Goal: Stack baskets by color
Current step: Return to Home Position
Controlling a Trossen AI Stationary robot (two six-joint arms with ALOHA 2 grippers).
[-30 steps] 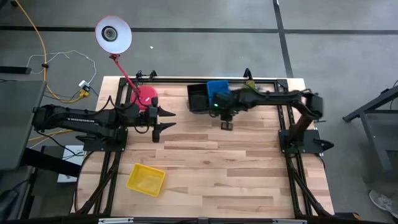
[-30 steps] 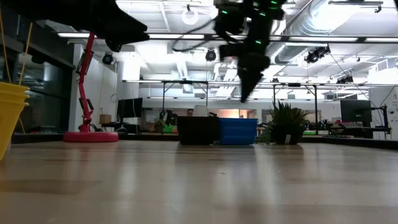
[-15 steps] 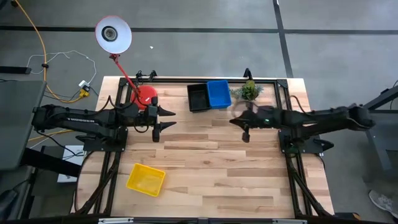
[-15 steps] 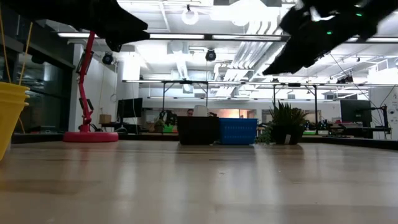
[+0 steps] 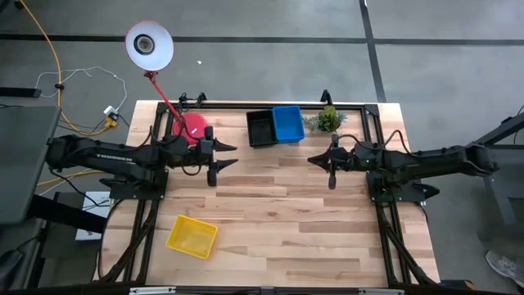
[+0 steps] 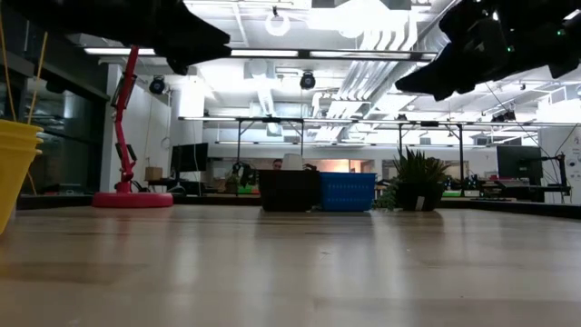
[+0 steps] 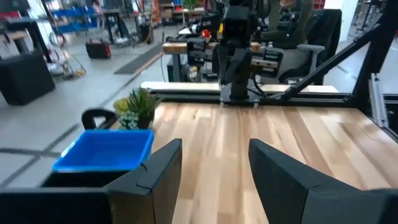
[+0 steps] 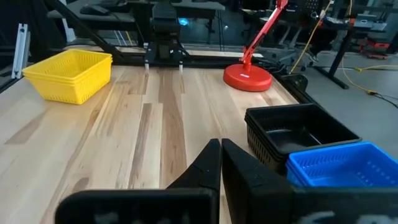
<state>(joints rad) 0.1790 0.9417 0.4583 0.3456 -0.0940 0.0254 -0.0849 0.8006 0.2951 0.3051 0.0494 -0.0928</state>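
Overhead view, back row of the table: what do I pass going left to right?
lamp base → black baskets → blue baskets → plant

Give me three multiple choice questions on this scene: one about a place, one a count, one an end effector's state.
1. The blue baskets sit: A) beside the black baskets; B) inside the black baskets; C) in an end effector.
2. Basket colours in view: A) two; B) three; C) five.
3. The right end effector is: A) open; B) shut on a basket; C) shut, empty.
Answers: 1 A, side by side near the plant; 2 B, yellow baskets, blue, black; 3 C, it is closed with nothing held.
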